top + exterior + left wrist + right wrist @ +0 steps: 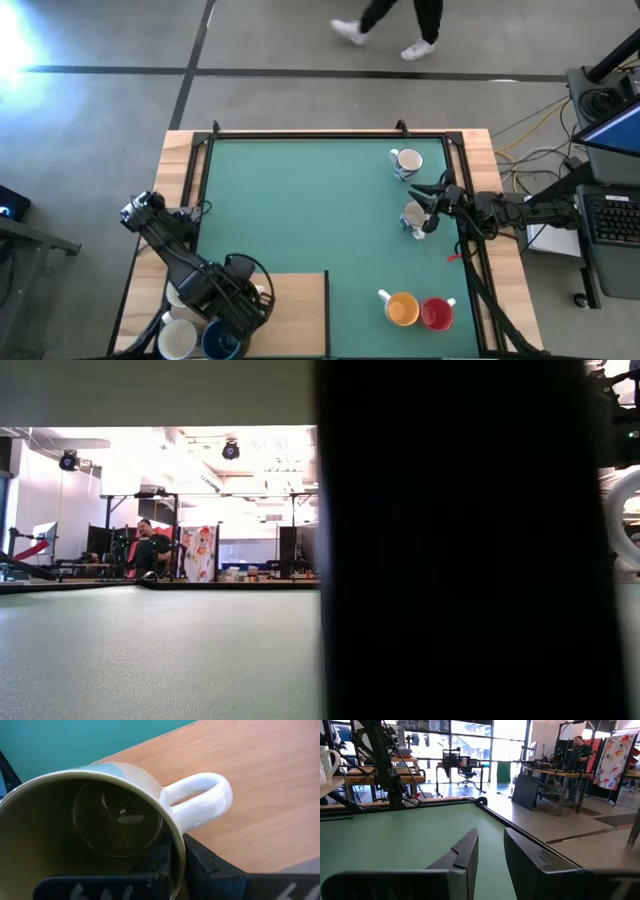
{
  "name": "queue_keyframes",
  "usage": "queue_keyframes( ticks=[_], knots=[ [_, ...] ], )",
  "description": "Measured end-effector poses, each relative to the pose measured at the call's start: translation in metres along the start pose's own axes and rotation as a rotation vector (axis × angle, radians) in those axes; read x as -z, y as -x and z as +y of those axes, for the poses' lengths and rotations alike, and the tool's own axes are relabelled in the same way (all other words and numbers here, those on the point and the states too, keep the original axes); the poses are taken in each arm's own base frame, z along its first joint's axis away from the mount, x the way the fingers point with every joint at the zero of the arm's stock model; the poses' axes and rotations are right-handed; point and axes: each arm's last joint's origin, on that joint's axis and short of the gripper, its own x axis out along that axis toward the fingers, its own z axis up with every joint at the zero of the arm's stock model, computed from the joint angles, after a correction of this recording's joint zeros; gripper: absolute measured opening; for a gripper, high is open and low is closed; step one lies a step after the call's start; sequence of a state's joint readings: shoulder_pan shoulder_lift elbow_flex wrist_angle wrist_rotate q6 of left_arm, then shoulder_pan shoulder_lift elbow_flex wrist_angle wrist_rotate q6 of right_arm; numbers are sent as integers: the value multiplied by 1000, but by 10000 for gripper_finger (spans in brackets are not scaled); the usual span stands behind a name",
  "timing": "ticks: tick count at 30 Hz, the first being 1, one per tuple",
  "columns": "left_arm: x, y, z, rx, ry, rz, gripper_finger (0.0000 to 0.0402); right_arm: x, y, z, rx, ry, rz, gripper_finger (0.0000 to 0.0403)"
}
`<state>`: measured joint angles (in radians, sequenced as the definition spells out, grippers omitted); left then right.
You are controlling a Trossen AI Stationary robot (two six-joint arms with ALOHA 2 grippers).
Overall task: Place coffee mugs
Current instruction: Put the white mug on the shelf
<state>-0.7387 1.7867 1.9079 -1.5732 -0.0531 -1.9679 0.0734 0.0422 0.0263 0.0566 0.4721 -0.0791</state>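
Left gripper pinches the rim of an olive-green mug over the wooden board at my table's near left corner; white mug and dark blue mug crowd just beside it. Its handle is white, its inside dark and glossy. Right gripper hangs spread beside a cream mug by the right rail. Another cream mug sits farther back; orange mug and red mug touch near the front edge. A person walks past.
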Motion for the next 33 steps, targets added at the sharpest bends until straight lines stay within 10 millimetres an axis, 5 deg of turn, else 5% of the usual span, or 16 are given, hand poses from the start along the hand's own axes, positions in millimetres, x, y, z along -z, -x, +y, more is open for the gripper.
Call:
queue_keyframes(
  ticks=[19, 33],
  knots=[
    [0, 1, 1, 1, -19, 15, 54, 0, 0, 0, 0, 0, 0, 82],
    [3, 2, 2, -20, -345, 127, 55, 0, 0, 0, 0, 0, 0, 82]
  ],
)
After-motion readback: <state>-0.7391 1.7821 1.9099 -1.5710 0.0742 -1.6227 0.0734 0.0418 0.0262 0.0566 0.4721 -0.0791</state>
